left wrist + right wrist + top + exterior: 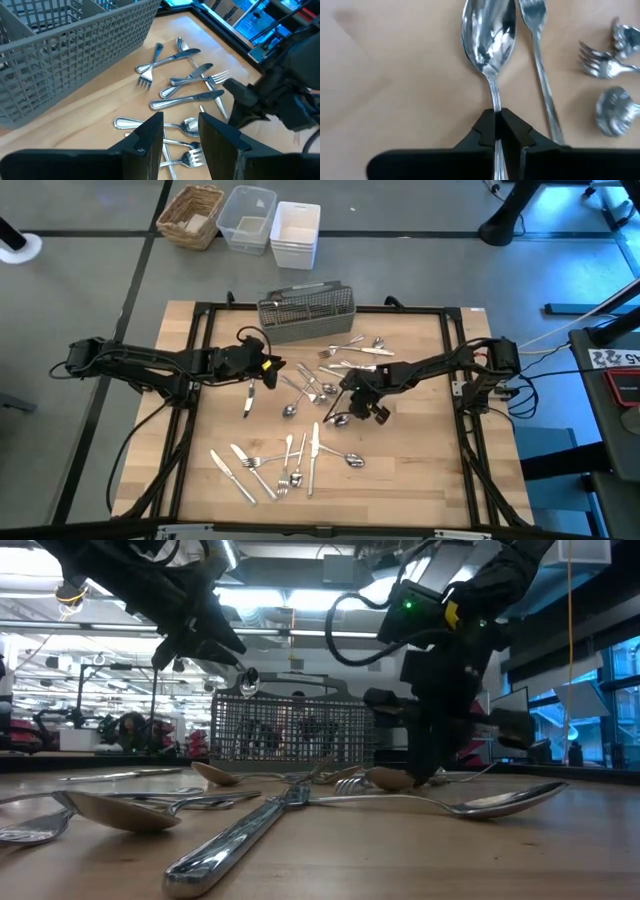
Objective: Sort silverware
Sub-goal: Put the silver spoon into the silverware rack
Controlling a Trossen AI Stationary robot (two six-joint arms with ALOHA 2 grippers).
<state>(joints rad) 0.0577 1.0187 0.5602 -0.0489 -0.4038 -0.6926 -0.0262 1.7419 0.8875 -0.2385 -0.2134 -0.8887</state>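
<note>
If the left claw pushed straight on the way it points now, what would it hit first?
Probably the loose silverware: the left claw points down over a spoon and forks lying right past its fingers. The grey mesh caddy sits off to one side, out of that line. Depth is unclear.

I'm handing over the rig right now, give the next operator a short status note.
Right tool: shut on the handle of a shiny silver metal spoon near table centre.
Left tool: open, nothing between its fingers, hovering near the grey mesh plastic caddy.
Remaining shiny metal forks, spoons and knives lie scattered on the wooden table.
Done: caddy contents cannot be made out.
Left: move the gripped spoon, then sort the rest.
</note>
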